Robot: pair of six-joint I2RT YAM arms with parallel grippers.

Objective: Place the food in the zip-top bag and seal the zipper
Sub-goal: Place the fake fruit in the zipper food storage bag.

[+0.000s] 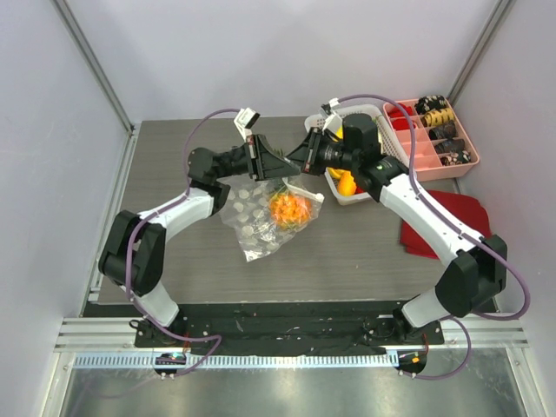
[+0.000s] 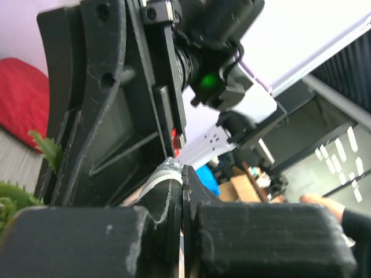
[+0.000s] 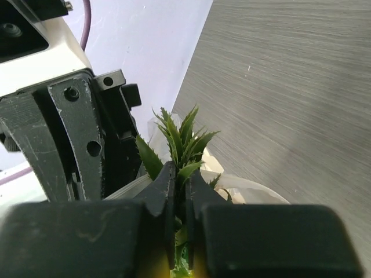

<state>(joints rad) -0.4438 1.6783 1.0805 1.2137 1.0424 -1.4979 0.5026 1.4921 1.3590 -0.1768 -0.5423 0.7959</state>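
The left fingers are pressed together on a whitish edge of the zip-top bag, holding its mouth up off the table. The right fingers, a sliver apart, pinch the green leaves of the orange scaly fruit, which sits at the bag's mouth. Whether it is fully inside cannot be told. Both pairs of fingers are near each other, beside the white basket.
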